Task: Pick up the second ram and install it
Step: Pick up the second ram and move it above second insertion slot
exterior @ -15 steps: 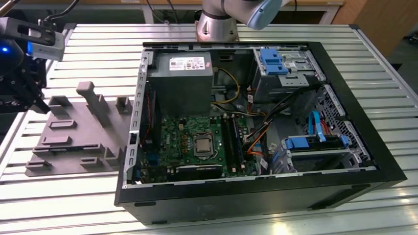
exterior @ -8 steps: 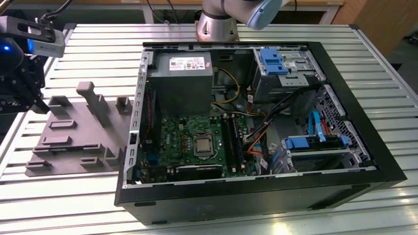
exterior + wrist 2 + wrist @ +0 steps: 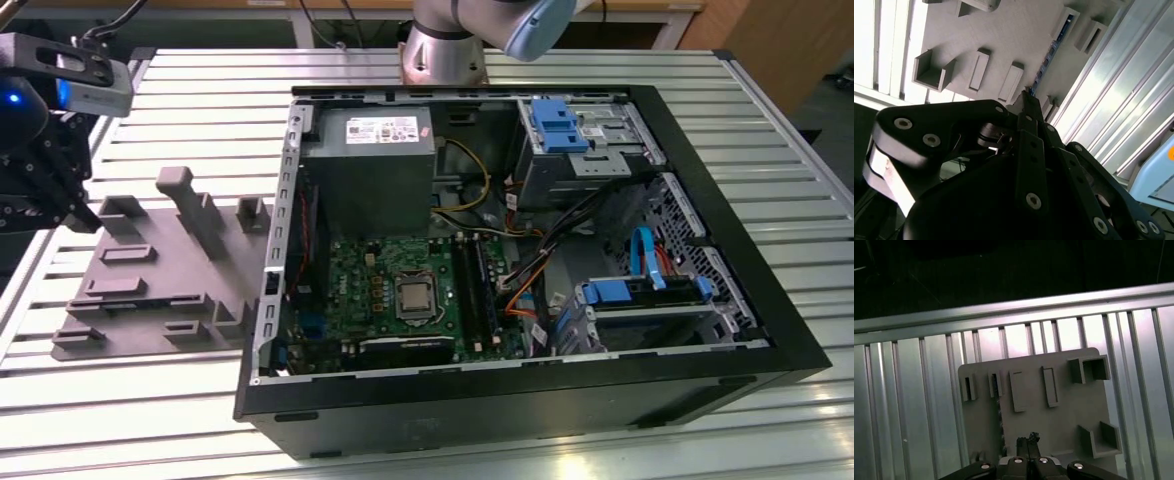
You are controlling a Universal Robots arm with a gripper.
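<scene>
- One stick matters here, the second ram [image 3: 1050, 54]; it stands on its long edge in a narrow groove of the grey fixture plate [image 3: 160, 285], close along one side of that plate; in the second wrist view only its thin upper edge shows, with a row of bluish glints.
- By my reckoning it is light and stiff, a thin flat board, but fragile; the chips and contact edge are best left untouched; the sensible hold is across the two flat faces, near the middle of its length, so it lifts straight out of the groove without tilting.
- Pincer [image 3: 1026, 97]: dark metal linkage with bolt heads; its two fingers are drawn together with nothing between them; it hangs above the fixture plate, just to one side of the stick.
- Fixture plate: matte grey moulded material; a flat base carrying upright posts, open-sided boxes and low rectangular ribs; it looks faintly rough, so I would not expect it to slide.
- Bench [image 3: 174, 110]: shiny ribbed aluminium slats under the plate.
- Computer case [image 3: 787, 330]: black, lying open beside the plate, with a green motherboard [image 3: 360, 290] and its long black slots [image 3: 470, 290] inside.
</scene>
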